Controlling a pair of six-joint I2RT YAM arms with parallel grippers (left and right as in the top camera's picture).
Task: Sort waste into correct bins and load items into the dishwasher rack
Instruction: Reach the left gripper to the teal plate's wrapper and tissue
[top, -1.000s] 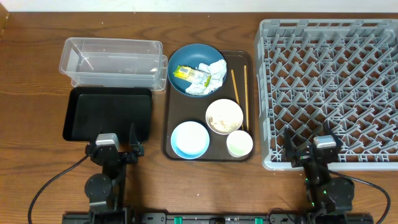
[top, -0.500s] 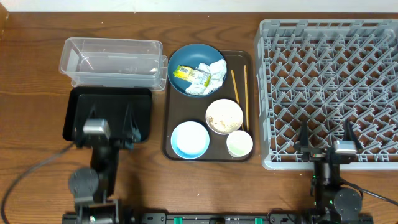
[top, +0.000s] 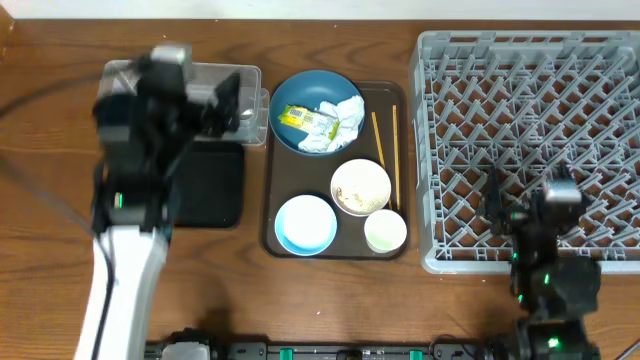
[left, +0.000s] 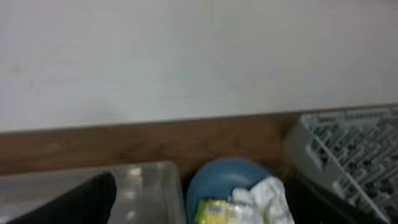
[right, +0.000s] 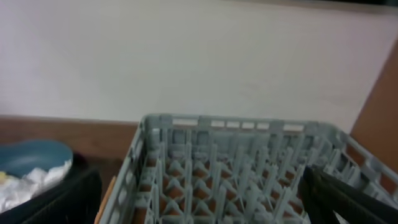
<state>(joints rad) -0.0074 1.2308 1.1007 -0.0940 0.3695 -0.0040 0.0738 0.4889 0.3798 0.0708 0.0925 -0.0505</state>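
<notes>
The dark-blue bowl (top: 300, 95) holds the yellow-green wrapper (top: 305, 120) and white tissue (top: 345, 115). The cream bowl (top: 360, 187) holds rice. The light-blue bowl (top: 305, 224), white cup (top: 385, 231) and two chopsticks (top: 385, 140) lie beside them. My left gripper (top: 180, 105) is open, raised over the clear tub (top: 250, 100) and black tray (top: 210, 185). Its wrist view shows the bowl (left: 230, 183), wrapper (left: 214, 211) and tissue (left: 267, 196) between open fingers (left: 205, 214). My right gripper (top: 540, 195) is open above the grey rack (top: 530, 100), its fingers (right: 202, 199) spread over the rack (right: 249, 168).
The bowls, cup and chopsticks sit on a brown serving tray (top: 270, 200) between the bins and the rack. The raised left arm hides much of the tub and part of the black tray. A pale wall runs behind the table's far edge.
The left arm has risen and swung from the table's front edge up over the black tray and tub. The right gripper has moved from the front edge onto the rack's near part.
</notes>
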